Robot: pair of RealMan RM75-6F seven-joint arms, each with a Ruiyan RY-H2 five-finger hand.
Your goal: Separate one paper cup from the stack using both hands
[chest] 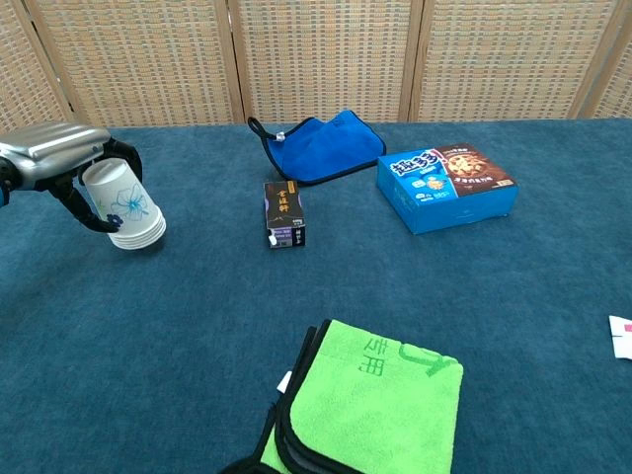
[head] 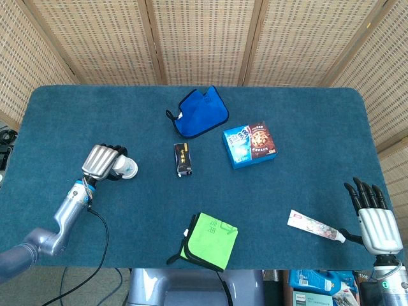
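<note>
A blue carpet-like table [head: 306, 121] fills the scene, backed by woven cane screens [head: 197, 38]. Wide bare stretches lie along its far edge, on the right half, and between the two hands.

At the left side, the left hand [head: 102, 162] wraps its dark fingers [chest: 126, 158] around the stack of paper cups [chest: 126, 205], holding it tilted, mouth downward, with the rims low over the table; whether they touch it cannot be told. The cups are white with a blue flower print, nested; their exact number is unclear.

At the near right corner, the right hand [head: 375, 217] rests with its fingers straight and slightly apart, holding nothing. One toothpaste tube [head: 315, 226] lies just beside it.

In the middle are one crumpled blue cloth [head: 201, 113], one small dark carton [head: 183, 159] and one flat blue-and-brown biscuit box [head: 250, 145]. One folded bright green cloth [head: 210, 241] overhangs the near edge.
</note>
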